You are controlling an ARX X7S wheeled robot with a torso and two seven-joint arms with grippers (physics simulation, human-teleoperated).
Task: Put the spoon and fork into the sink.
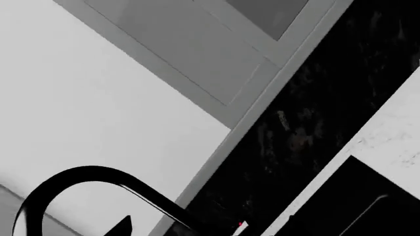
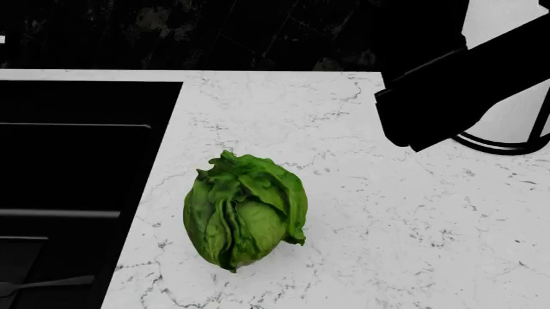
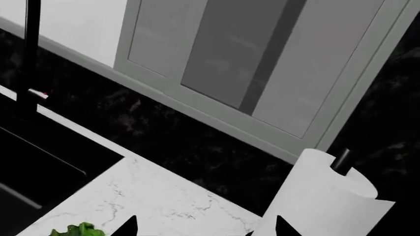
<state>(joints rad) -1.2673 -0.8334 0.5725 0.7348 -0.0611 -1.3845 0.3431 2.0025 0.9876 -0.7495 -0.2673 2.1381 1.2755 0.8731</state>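
No writing is readable. The right arm [image 2: 455,96] hangs raised over the marble counter [image 2: 387,212] — its fingertips [image 3: 128,227] spread apart, empty. The left gripper's state cannot be told.

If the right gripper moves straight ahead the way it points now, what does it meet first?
Probably the paper towel roll or the marble counter beside it; depth is unclear. Only the jaws' tips show at the right wrist view's edge, spread apart.

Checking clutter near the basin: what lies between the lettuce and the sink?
Only bare marble counter lies between lettuce and sink, seen in the head view.
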